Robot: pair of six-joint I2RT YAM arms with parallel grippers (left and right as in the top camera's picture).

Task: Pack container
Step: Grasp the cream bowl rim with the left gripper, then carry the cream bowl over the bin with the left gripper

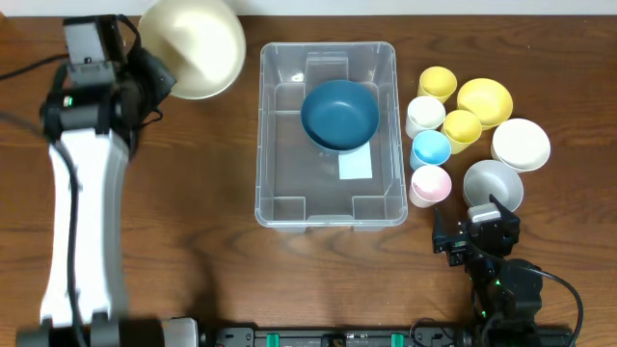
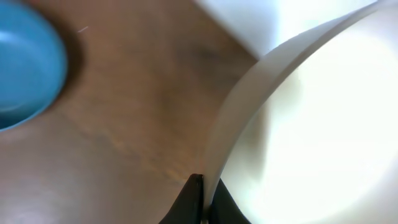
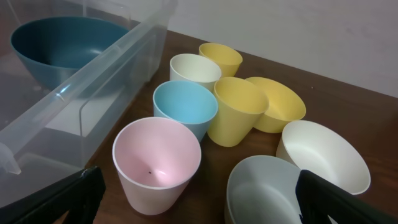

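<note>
Container (image 1: pixel 273 145): clear bin at the centre of the wooden surface (image 1: pixel 193 251), a white label (image 1: pixel 355 166) on its base.
Inside: one dark blue bowl (image 1: pixel 339 114) lies at the far end, just beyond the label.
Left pincer (image 2: pixel 205 204): clamped on the rim of a cream bowl (image 1: pixel 193 46) at far left, just left of the bin.
Right pincer (image 3: pixel 199 193): jaws wide, holding nothing, at the near right.
Right of the bin: pink cup (image 1: pixel 430 183), light-blue cup (image 1: pixel 431 148) and white cup (image 1: pixel 425 116) line its right wall; two yellow cups, a yellow bowl (image 1: pixel 485 100), white bowl (image 1: pixel 521 145) and grey bowl (image 1: pixel 493 185) cluster beside them.
</note>
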